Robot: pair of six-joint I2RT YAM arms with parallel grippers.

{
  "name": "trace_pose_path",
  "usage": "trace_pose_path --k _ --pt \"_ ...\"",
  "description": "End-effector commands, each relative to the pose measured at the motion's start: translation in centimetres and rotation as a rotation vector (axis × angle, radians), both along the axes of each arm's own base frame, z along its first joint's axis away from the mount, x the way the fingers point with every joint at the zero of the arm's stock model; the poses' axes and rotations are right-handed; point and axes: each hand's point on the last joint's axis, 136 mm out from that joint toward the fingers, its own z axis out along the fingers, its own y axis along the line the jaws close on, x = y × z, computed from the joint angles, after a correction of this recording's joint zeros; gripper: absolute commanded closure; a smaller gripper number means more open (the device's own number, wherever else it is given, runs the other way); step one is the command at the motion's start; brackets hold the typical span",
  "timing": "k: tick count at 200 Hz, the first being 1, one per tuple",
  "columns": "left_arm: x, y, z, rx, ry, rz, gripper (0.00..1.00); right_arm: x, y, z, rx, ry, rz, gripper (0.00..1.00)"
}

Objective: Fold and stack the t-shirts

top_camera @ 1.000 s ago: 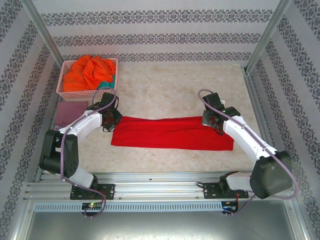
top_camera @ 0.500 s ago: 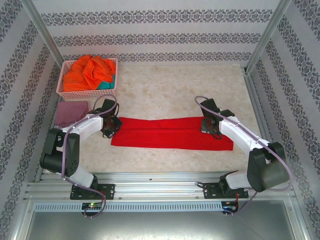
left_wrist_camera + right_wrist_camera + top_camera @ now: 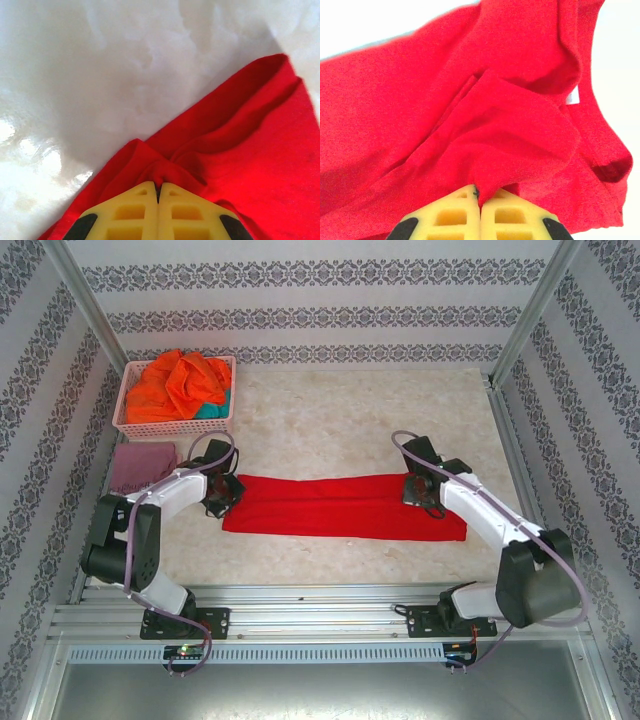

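Red t-shirt [image 3: 345, 506] lies in a long strip, left gripper [image 3: 159, 191] and right gripper [image 3: 478, 192] each clamped on it

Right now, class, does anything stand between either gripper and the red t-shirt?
Nothing visible does. The left gripper is shut on the red t-shirt at its left end, and the right gripper is shut on a fold near its right end.

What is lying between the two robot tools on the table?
The red t-shirt, folded into a long band, fills the stretch from the left tool to the right tool, each pinching the cloth, as the top view shows.
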Motion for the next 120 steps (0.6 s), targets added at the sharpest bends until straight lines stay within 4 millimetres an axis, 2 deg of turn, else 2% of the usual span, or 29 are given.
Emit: trace_pose_path --k 1,34,76,97,120 --pt "0.6 1.0 2.2 0.032 -0.041 0.015 1.0 -0.4 -1.0 2.4 -0.055 -0.035 -0.001 1.0" --pt "0.0 1.3 2.6 0.041 -0.046 0.018 1.0 -0.8 -0.8 1.8 -0.047 -0.012 0.006 1.0" --pt "0.2 1.5 1.0 0.048 -0.024 0.019 1.0 -1.1 0.3 -0.6 -0.002 0.035 0.005 1.0" --pt "2.3 1.2 1.8 0.04 -0.069 0.01 1.0 -0.4 0.5 0.1 -0.004 0.012 0.017 1.0" --pt "6.5 1.2 4.5 0.062 -0.162 -0.006 1.0 1.2 0.5 1.8 -0.022 -0.032 0.037 1.0"
